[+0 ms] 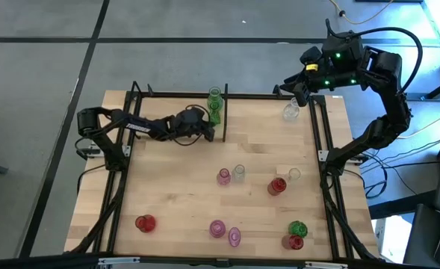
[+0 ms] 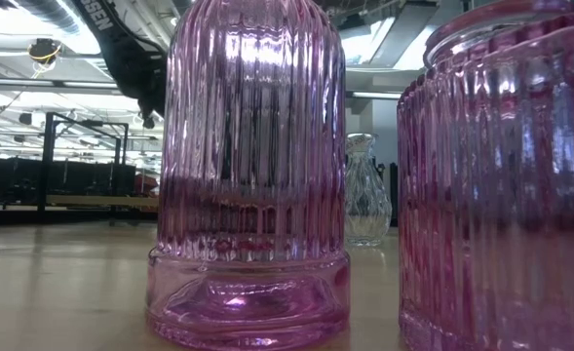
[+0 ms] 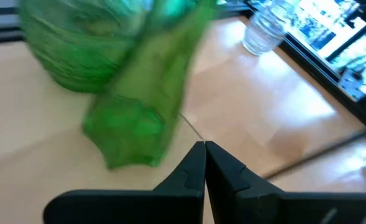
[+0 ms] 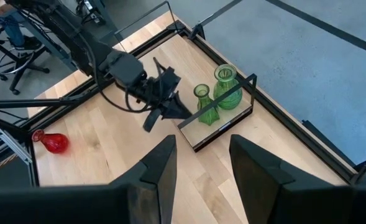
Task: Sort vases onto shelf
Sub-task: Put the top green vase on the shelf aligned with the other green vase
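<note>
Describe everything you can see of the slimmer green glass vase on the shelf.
The slimmer green glass vase is translucent, with a flared mouth, narrow neck and angular foot. It stands upright on the light-wood shelf, beside a rounder green vase. The left hand, shut, is close in front of it without touching.

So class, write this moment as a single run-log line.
left gripper: jaws shut, empty, beside green vases | shelf: two green vases | right gripper: open, raised

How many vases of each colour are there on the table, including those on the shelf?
green vases: 3
red vases: 3
pink vases: 3
clear vases: 3
Total: 12
</note>
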